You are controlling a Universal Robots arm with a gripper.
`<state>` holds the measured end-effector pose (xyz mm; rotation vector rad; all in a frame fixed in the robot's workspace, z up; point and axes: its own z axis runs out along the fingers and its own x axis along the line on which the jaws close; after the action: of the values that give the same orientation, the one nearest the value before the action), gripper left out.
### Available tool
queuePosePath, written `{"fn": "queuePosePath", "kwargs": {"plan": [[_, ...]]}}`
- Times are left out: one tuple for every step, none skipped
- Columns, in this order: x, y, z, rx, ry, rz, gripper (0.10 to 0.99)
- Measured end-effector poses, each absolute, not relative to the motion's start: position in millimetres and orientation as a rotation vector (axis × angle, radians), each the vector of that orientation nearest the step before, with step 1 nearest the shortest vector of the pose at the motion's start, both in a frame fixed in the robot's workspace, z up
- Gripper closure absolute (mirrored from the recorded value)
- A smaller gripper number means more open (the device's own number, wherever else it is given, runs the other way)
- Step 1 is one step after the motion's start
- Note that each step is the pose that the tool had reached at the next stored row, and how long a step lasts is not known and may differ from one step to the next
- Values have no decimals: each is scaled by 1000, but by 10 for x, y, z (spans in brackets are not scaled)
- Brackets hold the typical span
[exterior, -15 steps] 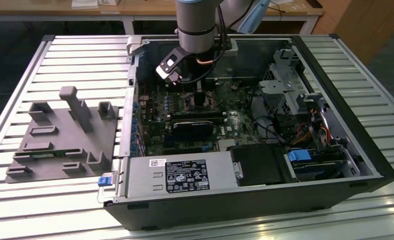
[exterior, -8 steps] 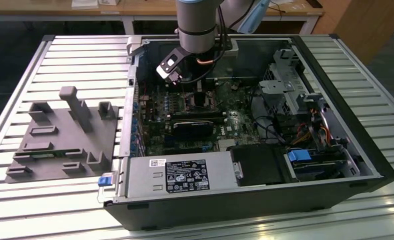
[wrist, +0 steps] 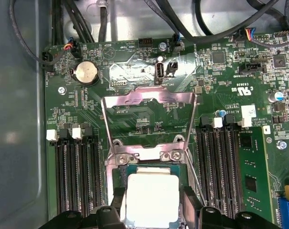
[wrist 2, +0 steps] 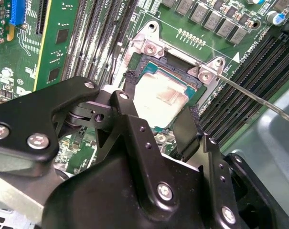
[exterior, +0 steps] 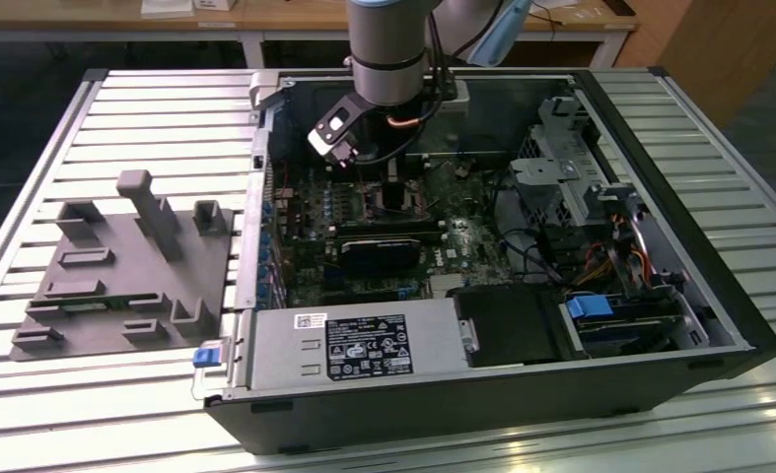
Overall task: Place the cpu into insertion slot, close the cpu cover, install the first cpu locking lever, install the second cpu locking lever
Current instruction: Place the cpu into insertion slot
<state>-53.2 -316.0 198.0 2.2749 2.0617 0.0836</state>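
The cpu (wrist 2: 158, 98), a silver-topped square chip, lies in the insertion slot (wrist 2: 178, 60) of the green motherboard (wrist: 220, 90). My gripper (wrist 2: 158, 102) is down over it, with one black finger (wrist 2: 129, 88) against each of two opposite sides, so it is shut on the cpu (wrist: 151, 200). The cpu cover (wrist: 149, 95), a silvery frame with a big window, is swung open and tilted up above the board beyond the slot (wrist: 119, 175). A thin wire locking lever (wrist 2: 259, 98) stands raised beside the slot. In the exterior view the gripper (exterior: 394, 195) reaches down into the open computer case (exterior: 703, 286).
Long memory slots (wrist: 80, 176) flank the socket on both sides. A circuit card is plugged into the board near the socket. The power supply (exterior: 348, 345), drive cage (exterior: 559, 158) and cables (exterior: 611, 266) crowd the case. A grey fixture (exterior: 124, 266) sits at the exterior view's left.
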Motion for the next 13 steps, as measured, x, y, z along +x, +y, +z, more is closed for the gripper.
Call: {"fn": "queuePosePath", "kwargs": {"plan": [[-532,-3160,1976,2275,2061,83,498],[-532,-3159,1974,2274,2061,82,498],[-532,-3160,1973,2274,2061,82,498],[-532,-3160,1973,2274,2061,81,498],[-532,-3160,1973,2274,2061,81,498],[-532,-3160,1973,2274,2061,81,498],[-532,-3159,1972,2274,2061,82,498],[-532,-3159,1972,2274,2061,82,498],[-531,-3159,1968,2274,2061,82,498],[-531,-3159,1964,2274,2061,82,498],[-532,-3159,1964,2274,2061,82,498],[-532,-3159,1964,2274,2061,82,498],[-532,-3159,1964,2274,2061,81,498]]}}
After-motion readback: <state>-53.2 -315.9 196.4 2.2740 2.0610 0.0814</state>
